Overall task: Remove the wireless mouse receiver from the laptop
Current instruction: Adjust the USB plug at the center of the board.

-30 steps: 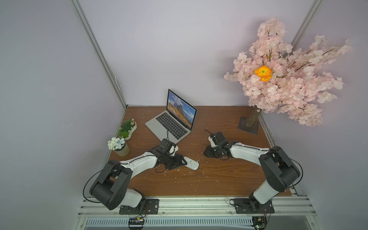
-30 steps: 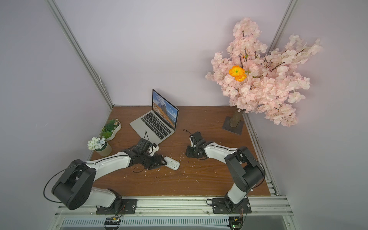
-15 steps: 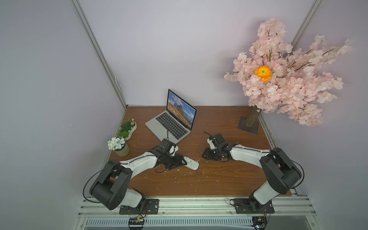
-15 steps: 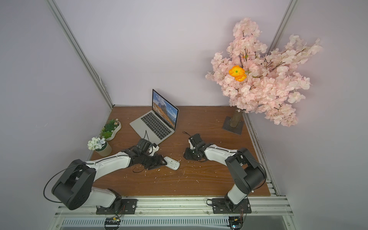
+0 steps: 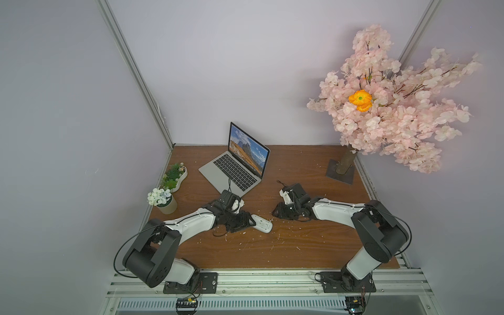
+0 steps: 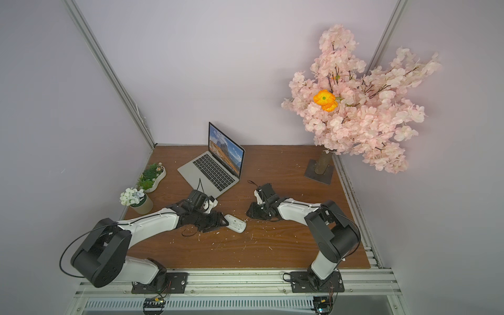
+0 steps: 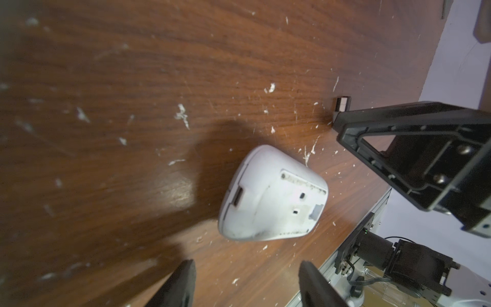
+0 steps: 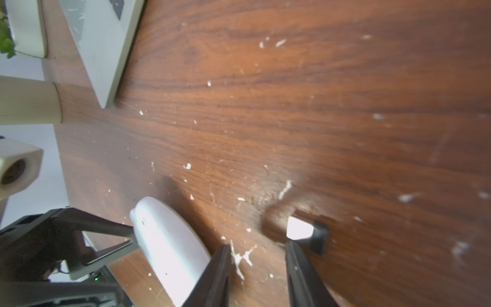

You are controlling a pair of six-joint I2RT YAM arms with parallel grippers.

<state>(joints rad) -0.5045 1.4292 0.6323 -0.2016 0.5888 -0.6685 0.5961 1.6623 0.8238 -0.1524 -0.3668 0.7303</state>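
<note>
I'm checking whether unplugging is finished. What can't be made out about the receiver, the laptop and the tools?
Wireless mouse receiver: too small in both top views; blurred in the right wrist view, so contact with the right tool is unclear.
Laptop ports: too small in a top view; cropped by the right wrist view's edge.
Left tool: fingers cut off by the left wrist view's edge.

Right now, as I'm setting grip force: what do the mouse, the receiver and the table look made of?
The mouse: white matte plastic, going by moulded slots and scuffs. The receiver: shiny metal plug with a black cap, probably plastic. The table: brown wood grain with slight sheen; solid wood or laminate, I cannot tell.
</note>
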